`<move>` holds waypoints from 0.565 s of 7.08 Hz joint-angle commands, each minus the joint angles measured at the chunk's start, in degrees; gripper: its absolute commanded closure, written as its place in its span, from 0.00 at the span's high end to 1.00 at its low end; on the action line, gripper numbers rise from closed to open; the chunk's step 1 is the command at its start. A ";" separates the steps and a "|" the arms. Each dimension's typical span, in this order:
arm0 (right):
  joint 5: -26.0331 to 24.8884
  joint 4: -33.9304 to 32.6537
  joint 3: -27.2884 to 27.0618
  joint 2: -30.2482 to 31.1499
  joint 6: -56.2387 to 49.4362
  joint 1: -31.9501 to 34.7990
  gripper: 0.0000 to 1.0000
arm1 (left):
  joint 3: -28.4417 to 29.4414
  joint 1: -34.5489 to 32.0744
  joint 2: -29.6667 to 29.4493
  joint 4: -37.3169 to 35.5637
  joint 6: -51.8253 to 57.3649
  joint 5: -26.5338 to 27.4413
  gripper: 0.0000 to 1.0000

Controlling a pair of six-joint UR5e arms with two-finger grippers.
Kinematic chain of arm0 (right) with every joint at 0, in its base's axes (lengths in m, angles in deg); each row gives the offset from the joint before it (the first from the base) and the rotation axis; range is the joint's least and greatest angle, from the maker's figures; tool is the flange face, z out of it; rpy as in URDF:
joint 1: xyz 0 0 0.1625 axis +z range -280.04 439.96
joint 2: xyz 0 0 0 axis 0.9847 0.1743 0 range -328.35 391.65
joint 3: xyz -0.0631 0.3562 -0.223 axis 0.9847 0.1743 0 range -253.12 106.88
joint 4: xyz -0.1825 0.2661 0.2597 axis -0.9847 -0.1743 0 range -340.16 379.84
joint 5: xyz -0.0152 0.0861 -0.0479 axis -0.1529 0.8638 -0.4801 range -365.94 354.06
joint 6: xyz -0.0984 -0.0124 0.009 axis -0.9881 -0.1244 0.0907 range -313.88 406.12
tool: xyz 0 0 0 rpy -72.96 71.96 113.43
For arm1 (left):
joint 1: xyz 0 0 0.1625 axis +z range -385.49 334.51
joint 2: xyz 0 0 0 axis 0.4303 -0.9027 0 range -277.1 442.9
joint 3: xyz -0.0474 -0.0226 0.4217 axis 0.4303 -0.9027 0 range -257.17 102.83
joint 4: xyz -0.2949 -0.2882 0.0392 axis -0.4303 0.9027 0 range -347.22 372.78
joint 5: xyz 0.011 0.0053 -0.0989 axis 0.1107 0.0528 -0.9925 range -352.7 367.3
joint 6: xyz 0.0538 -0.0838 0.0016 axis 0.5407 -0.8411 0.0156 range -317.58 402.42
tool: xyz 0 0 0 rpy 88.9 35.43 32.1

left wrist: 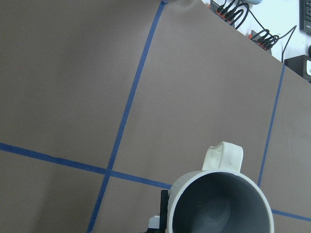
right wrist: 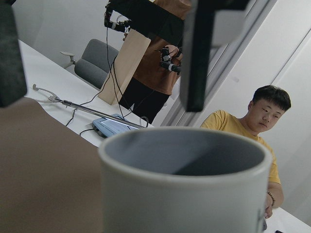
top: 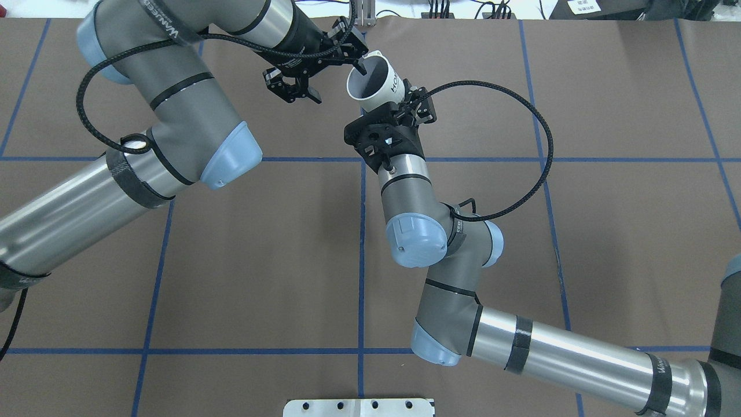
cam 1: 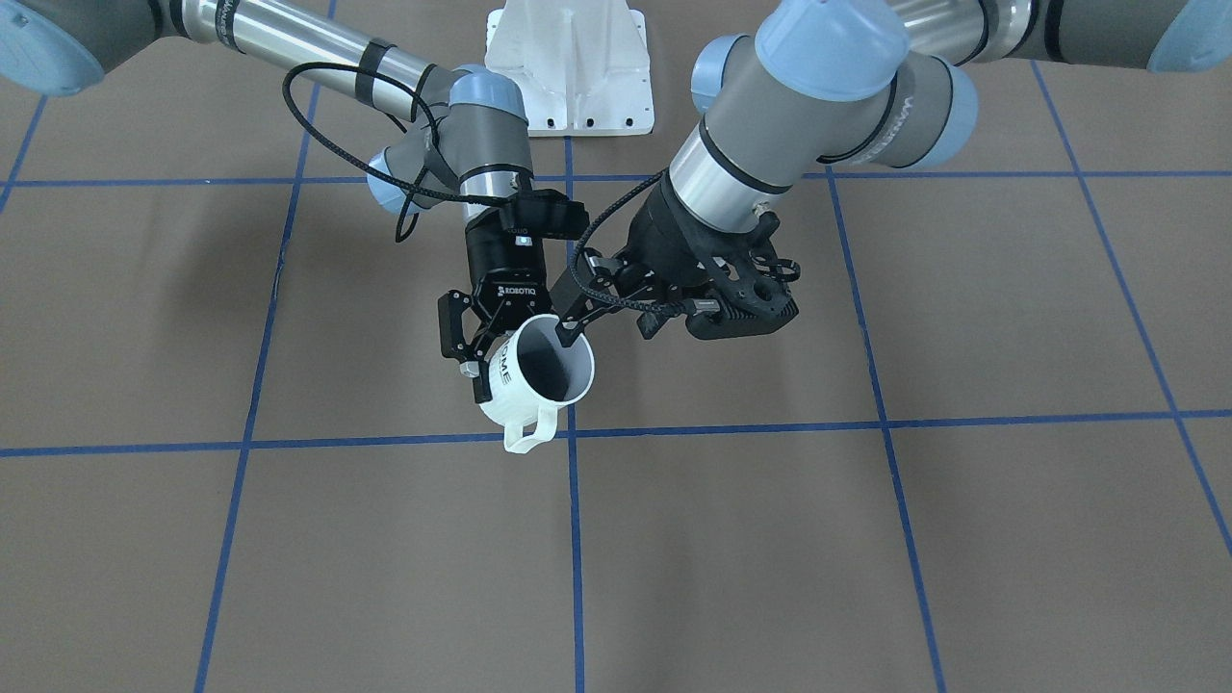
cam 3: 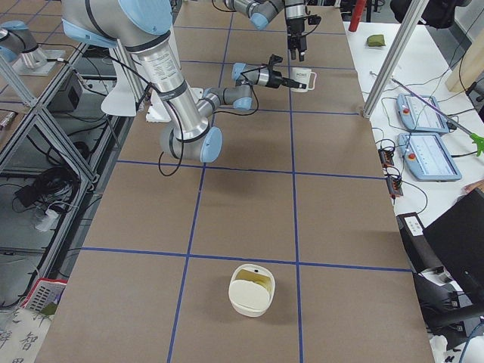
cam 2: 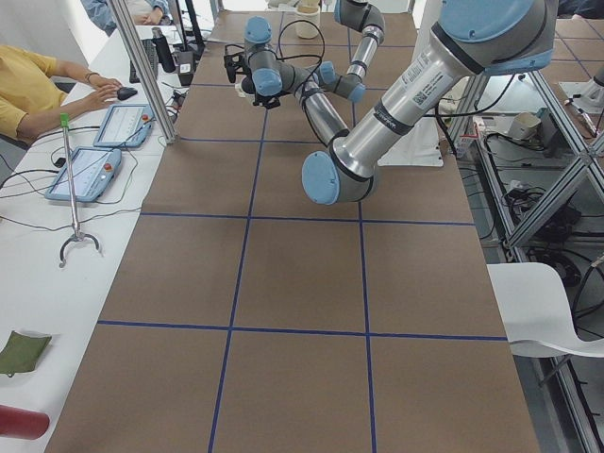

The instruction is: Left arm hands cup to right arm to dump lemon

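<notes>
cup (cam 1: 539,371) is held over the mat near the middle of the table, just robot-side of a blue tape (cam 1: 404,443) crossing. mouth up, handle (cam 1: 527,433) pointing away from the robot, "home" print on its side. it is well off the mat.

right gripper (cam 1: 496,361), marked robotiq, comes in level at the cup's side. its jaws are closed around the cup body. one finger (cam 1: 460,337) shows against the wall, the other is hidden behind the cup. in the right wrist view the cup fills the lower frame between two blurred dark fingers.

left gripper (cam 1: 577,322) reaches down from above. one fingertip (cam 1: 568,334) sits at the cup's rim. this gripper is open, not pinching the rim.

left wrist view looks down into the cup: grey inside, bottom cut off by the frame edge.

also seen: white base plate (cam 1: 568,67) at the robot's end, a cream tub (cam 3: 252,290) on the mat well apart from the arms, and an operator (right wrist: 262,116) in a yellow shirt at the side desk.
</notes>
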 commanded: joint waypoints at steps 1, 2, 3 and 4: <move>-0.15 0.09 -0.12 -0.12 -0.02 -0.01 0.04 | 0.07 0.60 0.19 1.54 -0.01 0.31 0.50; -0.15 0.17 -0.12 -0.29 -0.02 -0.01 0.04 | 0.07 0.69 0.19 1.63 0.08 0.31 0.50; -0.24 0.17 -0.12 -0.21 -0.02 -0.01 0.05 | 0.16 0.69 0.28 2.41 0.08 0.31 0.50; -0.32 0.35 -0.12 -0.12 -0.02 -0.01 0.04 | 1.29 0.69 0.28 3.72 0.08 0.31 0.50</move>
